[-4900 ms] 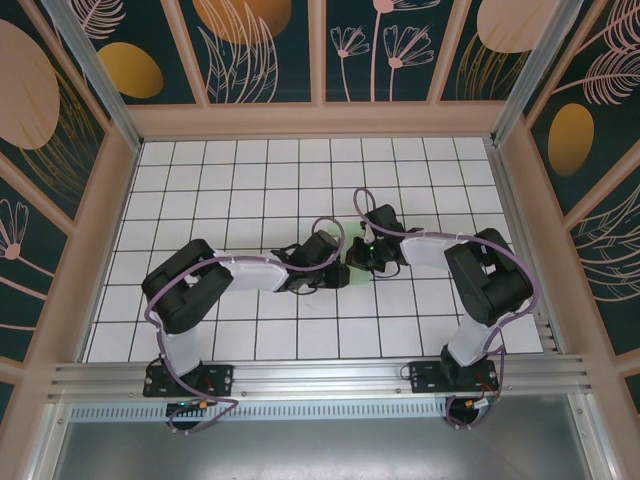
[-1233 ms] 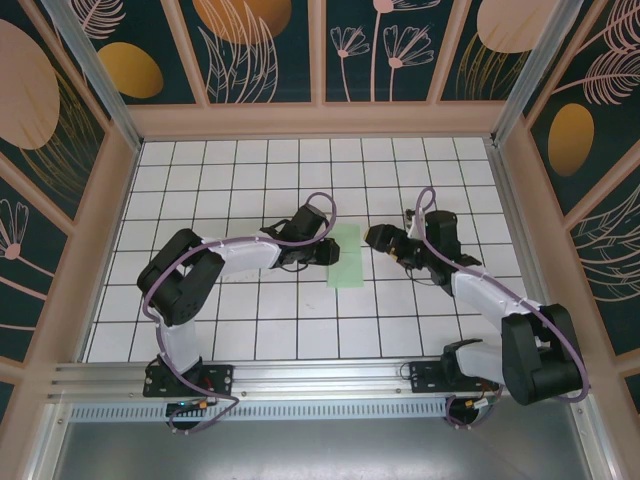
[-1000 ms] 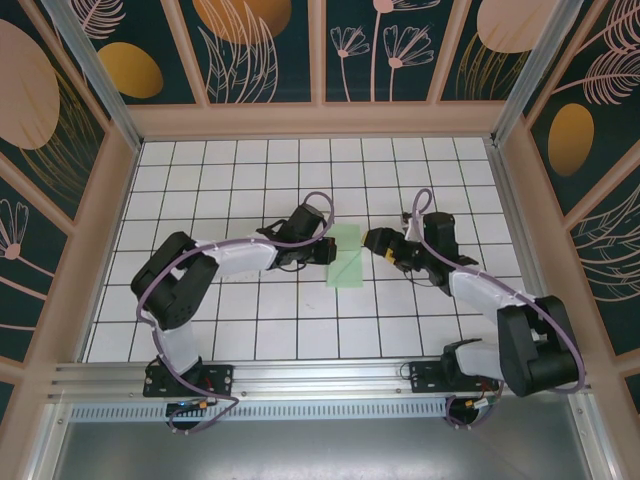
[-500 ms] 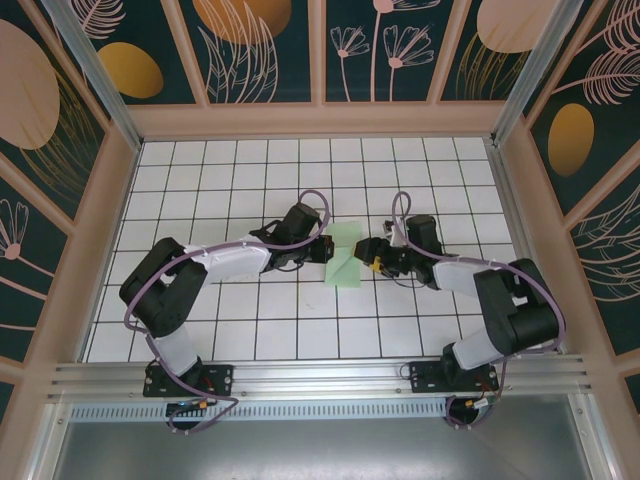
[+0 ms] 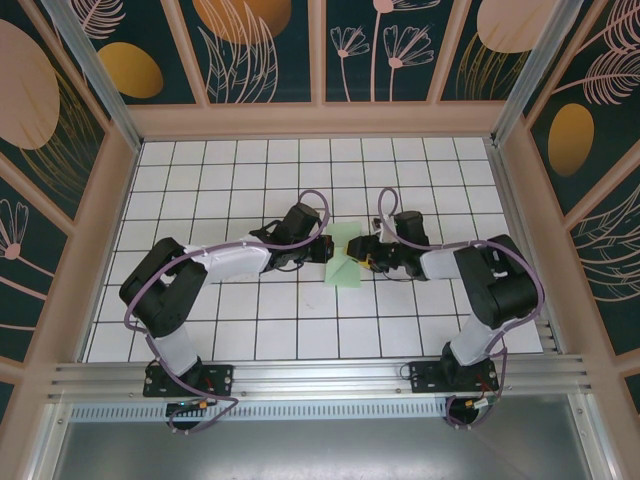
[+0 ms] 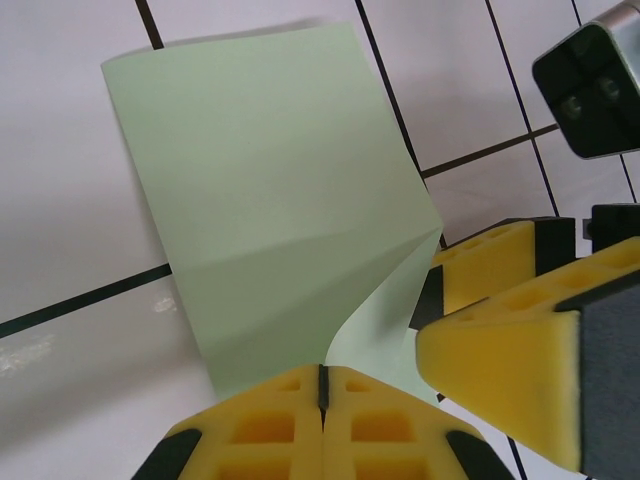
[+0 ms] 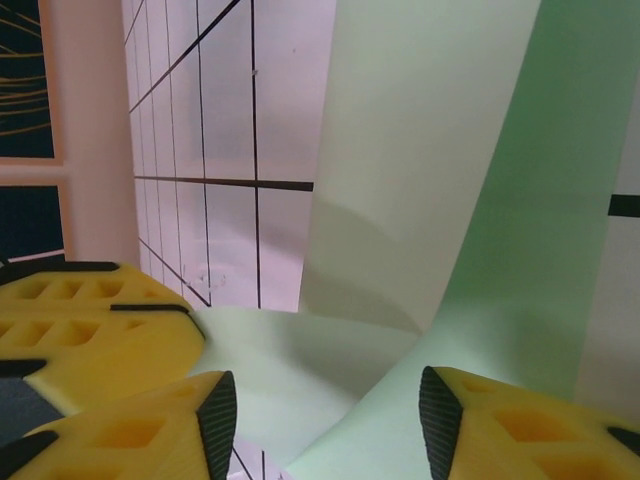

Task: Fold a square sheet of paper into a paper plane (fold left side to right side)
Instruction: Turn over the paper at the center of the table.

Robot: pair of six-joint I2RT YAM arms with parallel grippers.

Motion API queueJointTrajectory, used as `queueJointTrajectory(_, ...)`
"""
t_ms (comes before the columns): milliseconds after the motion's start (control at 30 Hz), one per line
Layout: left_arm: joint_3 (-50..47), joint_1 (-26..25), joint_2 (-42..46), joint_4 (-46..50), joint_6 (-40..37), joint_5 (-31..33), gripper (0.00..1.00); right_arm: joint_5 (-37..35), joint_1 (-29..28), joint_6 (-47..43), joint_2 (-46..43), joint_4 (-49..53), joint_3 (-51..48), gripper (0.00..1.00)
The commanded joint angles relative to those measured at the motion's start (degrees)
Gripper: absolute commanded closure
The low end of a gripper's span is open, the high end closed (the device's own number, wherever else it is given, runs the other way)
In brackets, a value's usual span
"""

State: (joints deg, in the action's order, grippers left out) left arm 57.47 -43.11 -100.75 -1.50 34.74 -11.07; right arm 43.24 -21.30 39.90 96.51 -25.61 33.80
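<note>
- The sheet (image 5: 345,264) lies mid-table (image 5: 200,180) between the two arms. It is a narrow, pale green panel with a slanting crease, and part of it curls up off the tiles.
- The left gripper (image 5: 322,250) meets the sheet's left edge. In its wrist view the fingers (image 6: 270,420) are clenched tip to tip at the paper's rim. They nip the paper rather than press it down.
- The right gripper (image 5: 364,256) stands at the sheet's right side with its jaws parted. In its wrist view the curled flap (image 7: 400,230) rises into the gap between the fingers and is not yet pinched.
- The step in hand appears to be taking hold of the raised flap for a fold.
- The next move calls for the right fingers to close gently on the flap's edge. They then need to carry it across and lay it flat while the left lets go. Thin paper like this may buckle or slide if pulled too hard.
</note>
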Motion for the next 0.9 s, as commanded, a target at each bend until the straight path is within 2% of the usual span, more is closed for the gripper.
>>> queueJointTrajectory(0,-0.3,0.3,0.3,-0.4,0.6,1.1,0.93,1.5,-0.7,0.7,1.3,-3.5,1.6,0.50)
queueJointTrajectory(167,-0.5,0.4,0.3,0.0,0.5,1.7,0.87,1.4,-1.0,0.8,1.7,-4.6,1.5,0.68)
queueJointTrajectory(300,-1.0,0.7,1.9,0.9,0.3,3.2,0.76,1.2,-0.9,0.7,1.8,-4.9,1.6,0.91)
queueJointTrajectory(367,-1.3,0.9,4.1,1.6,0.1,4.2,0.65,1.1,-0.9,0.4,1.3,-4.5,1.9,0.98)
queueJointTrajectory(433,-1.4,1.2,6.9,2.3,-0.3,5.4,0.54,0.8,-0.9,-0.2,0.2,-3.6,2.3,1.00)
queueJointTrajectory(667,-7.0,1.8,19.7,3.0,1.8,9.4,0.06,1.0,2.0,-1.2,-8.1,-2.9,1.5,1.00)
queueJointTrajectory(700,-7.9,1.9,21.9,2.3,2.8,9.8,0.02,1.9,2.6,-0.8,-9.4,-3.4,1.4,1.00)
queueJointTrajectory(867,-13.2,1.9,31.6,-4.6,8.2,9.0,0.02,5.9,4.8,2.7,-15.6,-7.1,2.0,1.00)
